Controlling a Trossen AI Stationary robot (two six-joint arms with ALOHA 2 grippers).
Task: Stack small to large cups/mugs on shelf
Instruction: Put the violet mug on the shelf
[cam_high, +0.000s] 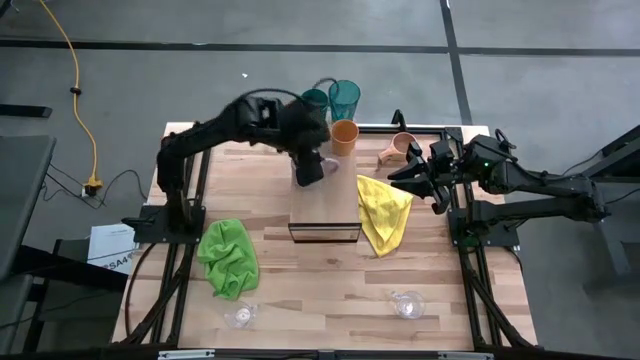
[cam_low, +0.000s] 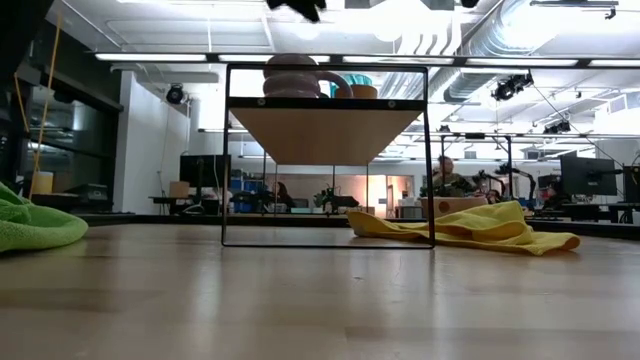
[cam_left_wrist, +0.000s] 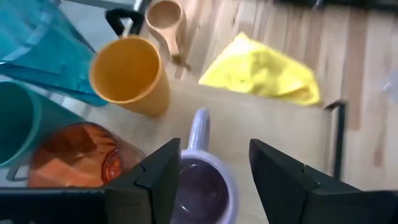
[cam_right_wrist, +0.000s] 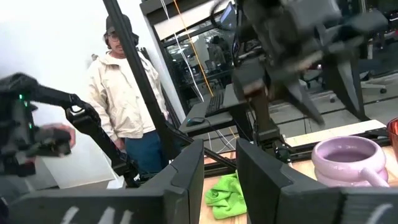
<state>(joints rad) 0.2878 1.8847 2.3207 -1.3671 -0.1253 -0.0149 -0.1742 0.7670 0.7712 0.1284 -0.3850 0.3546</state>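
Left hand w/ fingers apart above the lavender mug on the shelf, far end, 12 o'clock. Imo lift straight up, don't clip the handle. Right hand parked at 3, can't tell grip.

Light-wood plank shelf at desk ctr; lavender handled mug on its far end. Yellow cloth to shelf's right, green cloth front-left, two clear glasses along front edge.
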